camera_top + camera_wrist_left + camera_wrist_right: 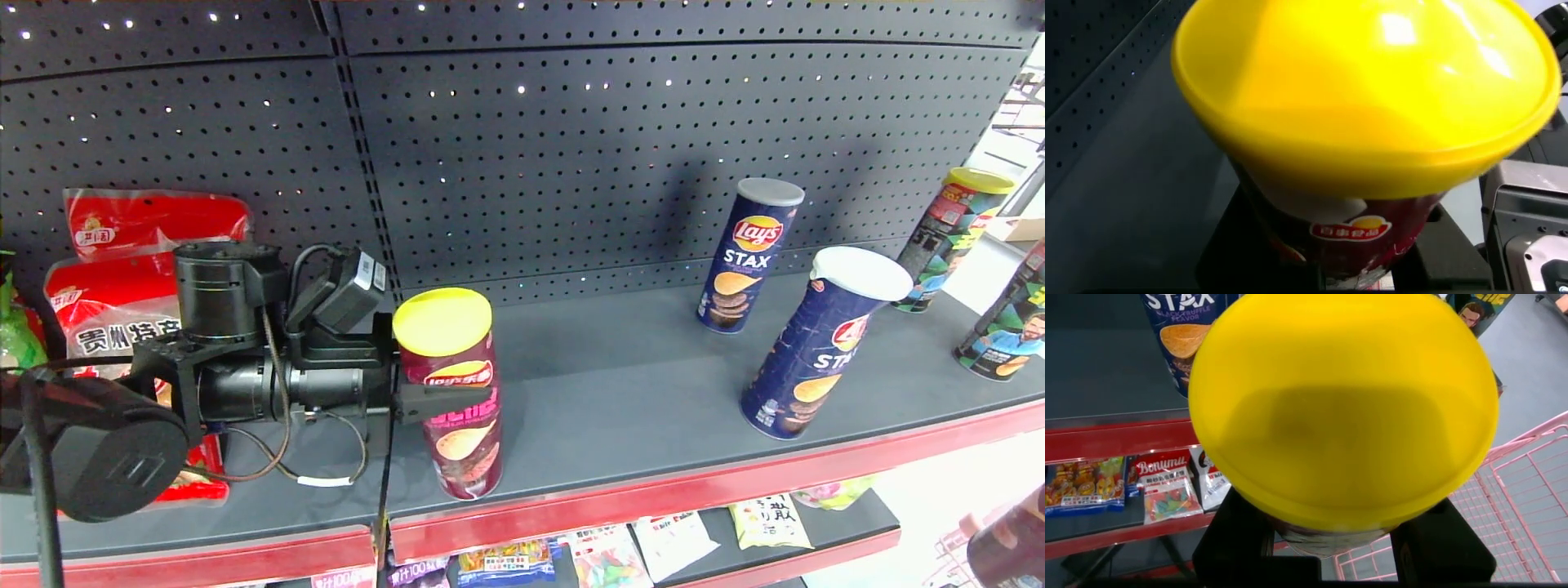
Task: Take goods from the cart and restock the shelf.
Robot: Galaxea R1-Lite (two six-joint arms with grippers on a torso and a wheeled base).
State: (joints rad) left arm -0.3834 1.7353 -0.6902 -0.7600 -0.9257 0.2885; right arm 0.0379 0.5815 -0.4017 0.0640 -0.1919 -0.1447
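Head view: the left gripper (445, 396) reaches in sideways and is clamped around the middle of a maroon chip can (461, 449) with a yellow lid. The can stands on the grey shelf (620, 384), close to its red front lip (well apart from the rear blue can (747, 257) and the front blue can (816, 351) to its right). The right gripper (1339, 551) is closed on a second yellow-lidded can (1343, 408), held near the pink cart (1527, 482).
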